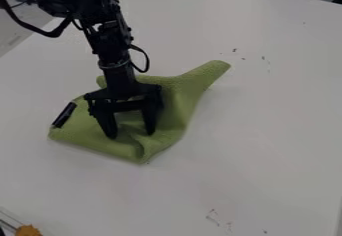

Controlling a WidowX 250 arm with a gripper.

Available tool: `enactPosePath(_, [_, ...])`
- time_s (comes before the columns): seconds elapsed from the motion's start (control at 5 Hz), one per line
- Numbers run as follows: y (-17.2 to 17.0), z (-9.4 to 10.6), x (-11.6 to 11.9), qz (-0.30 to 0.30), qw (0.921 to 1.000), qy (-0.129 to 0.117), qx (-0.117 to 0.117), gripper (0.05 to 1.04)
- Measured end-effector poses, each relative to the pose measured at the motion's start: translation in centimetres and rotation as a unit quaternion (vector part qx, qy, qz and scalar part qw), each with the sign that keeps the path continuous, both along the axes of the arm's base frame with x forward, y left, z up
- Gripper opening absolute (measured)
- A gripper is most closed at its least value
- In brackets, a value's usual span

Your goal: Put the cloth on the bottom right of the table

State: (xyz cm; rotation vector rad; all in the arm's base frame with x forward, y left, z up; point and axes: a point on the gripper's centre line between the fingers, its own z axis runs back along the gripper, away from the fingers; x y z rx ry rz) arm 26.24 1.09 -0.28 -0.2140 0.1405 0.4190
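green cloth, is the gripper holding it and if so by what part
Nothing looks held: the gripper stands open over the cloth's lower middle. Whether its tips touch the cloth cannot be told.

And there it was, a pale, smooth table (267, 130), running wide across the view; left of centre lay the green cloth (177, 92), rumpled, one tapered end stretching out to the upper right, a blunt corner pointing down; a short black bar (65, 115) sat slanted at its left edge; dark specks (234, 50) dotted the surface beyond that tapered end, and faint, reddish marks (212, 212) showed down near the bottom!
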Motion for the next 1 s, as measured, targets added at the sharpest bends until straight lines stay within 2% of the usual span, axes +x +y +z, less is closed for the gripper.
enactPosePath(0.2, [-2.8, 0.2, -0.4, -0.026, 0.9995, -0.018, -0.002, 1.001])
enactPosePath(0.4, [-3.8, 0.2, -0.8, -0.012, 0.9994, -0.033, -0.003, 1.001])
enactPosePath(0.6, [-6.4, 0.2, -1.3, -0.036, 0.9991, -0.023, -0.007, 1.001])
enactPosePath(0.8, [-7.1, 0.1, -1.7, -0.036, 0.9988, -0.032, -0.004, 1.001])
enactPosePath(1.0, [-9.7, 0.3, -5.1, -0.049, 0.9987, -0.017, -0.003, 1.001])
